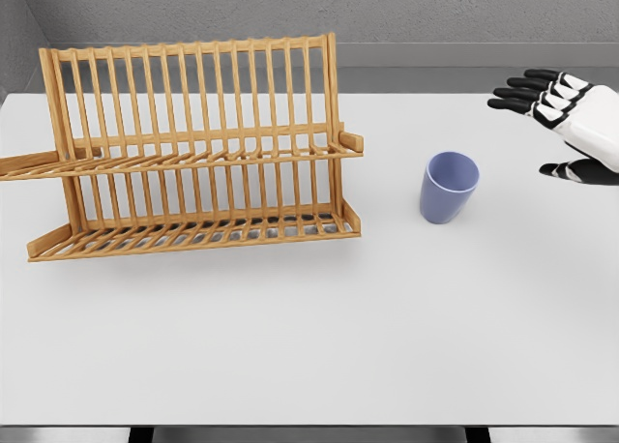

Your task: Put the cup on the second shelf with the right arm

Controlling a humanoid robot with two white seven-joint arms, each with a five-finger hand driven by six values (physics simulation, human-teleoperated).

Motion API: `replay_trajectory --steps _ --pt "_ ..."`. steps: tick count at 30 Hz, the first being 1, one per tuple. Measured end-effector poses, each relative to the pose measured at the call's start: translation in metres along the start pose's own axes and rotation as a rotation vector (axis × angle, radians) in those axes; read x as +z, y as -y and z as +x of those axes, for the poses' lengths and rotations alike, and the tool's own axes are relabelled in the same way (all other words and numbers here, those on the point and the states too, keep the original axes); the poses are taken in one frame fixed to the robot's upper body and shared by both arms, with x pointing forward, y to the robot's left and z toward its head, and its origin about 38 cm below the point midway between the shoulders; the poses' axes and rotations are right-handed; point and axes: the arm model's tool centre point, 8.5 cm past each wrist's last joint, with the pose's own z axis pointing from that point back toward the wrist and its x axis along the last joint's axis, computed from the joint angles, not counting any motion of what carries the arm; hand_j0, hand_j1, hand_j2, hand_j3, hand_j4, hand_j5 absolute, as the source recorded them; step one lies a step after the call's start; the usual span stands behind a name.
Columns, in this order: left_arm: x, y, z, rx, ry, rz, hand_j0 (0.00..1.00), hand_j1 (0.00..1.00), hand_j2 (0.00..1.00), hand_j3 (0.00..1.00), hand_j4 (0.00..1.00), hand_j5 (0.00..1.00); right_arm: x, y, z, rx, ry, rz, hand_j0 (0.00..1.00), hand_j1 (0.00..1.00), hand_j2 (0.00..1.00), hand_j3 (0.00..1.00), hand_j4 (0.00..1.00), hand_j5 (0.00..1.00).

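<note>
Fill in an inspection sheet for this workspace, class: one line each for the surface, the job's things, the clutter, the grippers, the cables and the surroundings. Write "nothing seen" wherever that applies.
Surface: white table, flat and plain, its front edge in view.
Job's things: blue cup standing upright, mouth up, on the table to the right of the wooden rack. The rack has two slatted shelves, both bare; the cup stands apart from it.
Clutter: nothing seen.
Grippers: right hand at the right edge, above the table, fingers spread, holding nothing, clear of the cup. Left hand is not in view.
Cables: nothing seen.
Surroundings: grey wall behind the table.
</note>
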Motion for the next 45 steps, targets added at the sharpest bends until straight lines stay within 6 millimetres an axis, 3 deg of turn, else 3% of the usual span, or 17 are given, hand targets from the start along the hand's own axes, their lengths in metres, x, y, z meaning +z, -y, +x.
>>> replay_trajectory --steps 5,8,11,12,13,17,24,28,38,45 --pt "0.0 0.0 0.0 0.0 0.0 0.0 1.0 1.0 1.0 1.0 1.0 1.0 0.0 0.007 -0.004 0.016 -0.006 -0.004 1.0 1.0 1.0 1.0 1.0 1.0" --pt "0.0 0.0 0.0 0.0 0.0 0.0 1.0 1.0 1.0 1.0 1.0 1.0 -0.003 0.008 -0.006 0.035 -0.005 0.088 1.0 1.0 1.0 1.0 1.0 1.0" --pt "0.0 0.0 0.001 0.0 0.002 0.0 1.0 1.0 1.0 1.0 1.0 1.0 -0.036 0.044 -0.016 0.128 0.024 0.133 1.0 1.0 1.0 1.0 1.0 1.0" --pt "0.0 0.0 0.0 0.0 0.0 0.0 1.0 1.0 1.0 1.0 1.0 1.0 -0.048 0.043 -0.019 0.123 0.033 0.166 1.0 1.0 1.0 1.0 1.0 1.0" --pt "0.0 0.0 0.001 0.0 0.001 0.0 1.0 1.0 1.0 1.0 1.0 1.0 -0.054 0.023 -0.022 0.091 0.037 0.235 1.0 1.0 1.0 1.0 1.0 1.0" --pt "0.0 0.0 0.0 0.0 0.0 0.0 1.0 1.0 1.0 1.0 1.0 1.0 -0.071 -0.019 -0.03 0.032 0.043 0.42 1.0 1.0 1.0 1.0 1.0 1.0" --pt "0.0 0.0 0.001 0.0 0.002 0.0 1.0 1.0 1.0 1.0 1.0 1.0 -0.098 -0.021 -0.038 0.033 0.051 0.512 1.0 1.0 1.0 1.0 1.0 1.0" --pt "0.0 0.0 0.0 0.0 0.0 0.0 1.0 1.0 1.0 1.0 1.0 1.0 -0.109 -0.033 -0.035 0.014 0.069 0.535 1.0 1.0 1.0 1.0 1.0 1.0" --pt "0.0 0.0 0.001 0.0 0.002 0.0 1.0 1.0 1.0 1.0 1.0 1.0 -0.114 -0.067 -0.032 -0.034 0.081 0.61 1.0 1.0 1.0 1.0 1.0 1.0" --pt "0.0 0.0 0.0 0.0 0.0 0.0 1.0 1.0 1.0 1.0 1.0 1.0 -0.123 -0.072 -0.028 -0.034 0.101 0.623 1.0 1.0 1.0 1.0 1.0 1.0"
